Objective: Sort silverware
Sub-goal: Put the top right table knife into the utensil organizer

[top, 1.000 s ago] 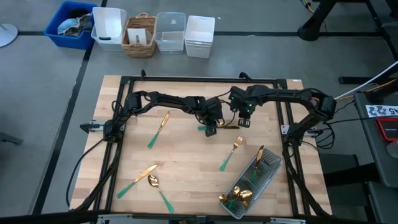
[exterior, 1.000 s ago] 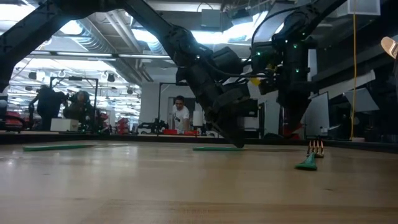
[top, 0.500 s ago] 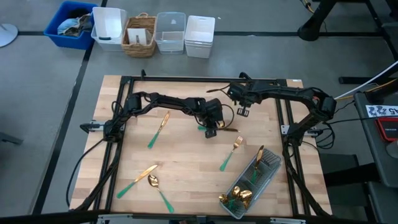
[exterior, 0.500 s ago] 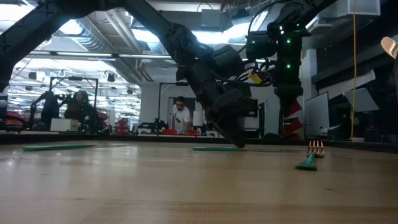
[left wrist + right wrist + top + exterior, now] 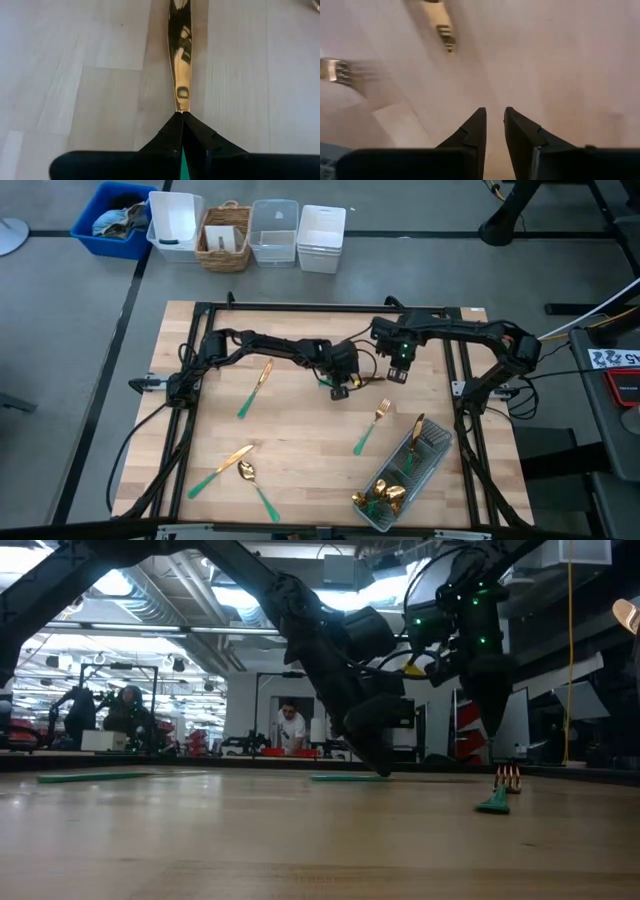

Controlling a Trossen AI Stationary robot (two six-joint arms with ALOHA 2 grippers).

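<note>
Overhead looks down; low level – both share table (image 5: 300, 430).

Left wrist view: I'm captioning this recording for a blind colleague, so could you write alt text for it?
The left gripper is shut on a gold-bladed knife, its two dark fingers meeting in a point where the blade joins the teal handle. The shiny blade runs straight away from the fingers over the pale wooden table.

**A:** Can you read any words or numbers from here?

**B:** Not really. I see a white card (image 5: 614, 358) with dark marks past the table's right edge, but I can't read it. Nothing else I see has words.
</note>
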